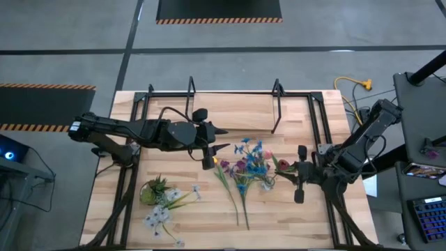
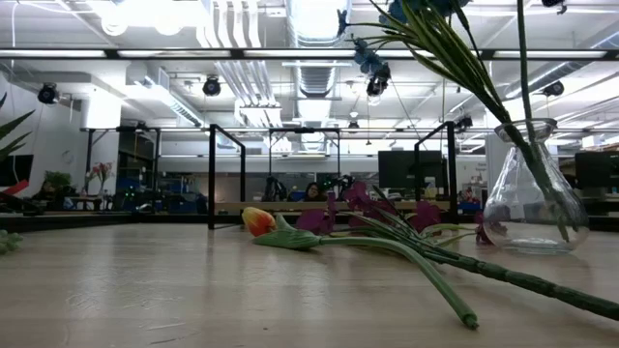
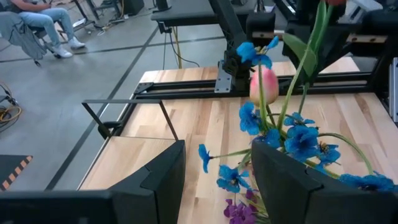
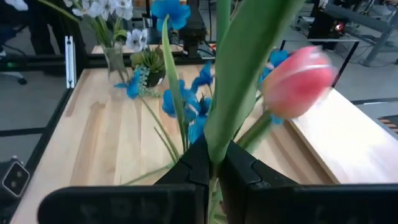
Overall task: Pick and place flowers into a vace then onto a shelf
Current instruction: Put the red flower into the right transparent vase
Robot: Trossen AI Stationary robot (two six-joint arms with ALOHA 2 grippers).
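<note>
The clear glass vase [image 2: 535, 193] stands on the table right of centre with blue flowers [image 1: 252, 159] in it. More flowers, yellow-orange [image 2: 256, 220] and purple [image 2: 329, 217], lie flat on the table with their stems [image 1: 240, 199] toward the near edge. My right gripper [image 4: 211, 171] is shut on a pink tulip [image 4: 298, 81] beside the blue bunch. My left gripper [image 3: 217, 186] hovers open just left of the flowers [image 1: 224, 139] and touches nothing. The shelf [image 1: 209, 111] stands along the table's far edge. My right gripper pinches the pink tulip between its two fingers by the green stem and broad leaf [image 4: 227, 134], below the head. The fingers come level from the table's right side. The head [image 3: 264, 84] stands up beside the blue blooms. The gripper hides the lower stem.
A squat green potted plant [image 1: 153, 189] and a second glass vase with white flowers [image 4: 115, 56] stand near the table's left near corner. Black frame rails [image 1: 132, 174] run along both table sides. A person sits beyond the table [image 3: 37, 28].
</note>
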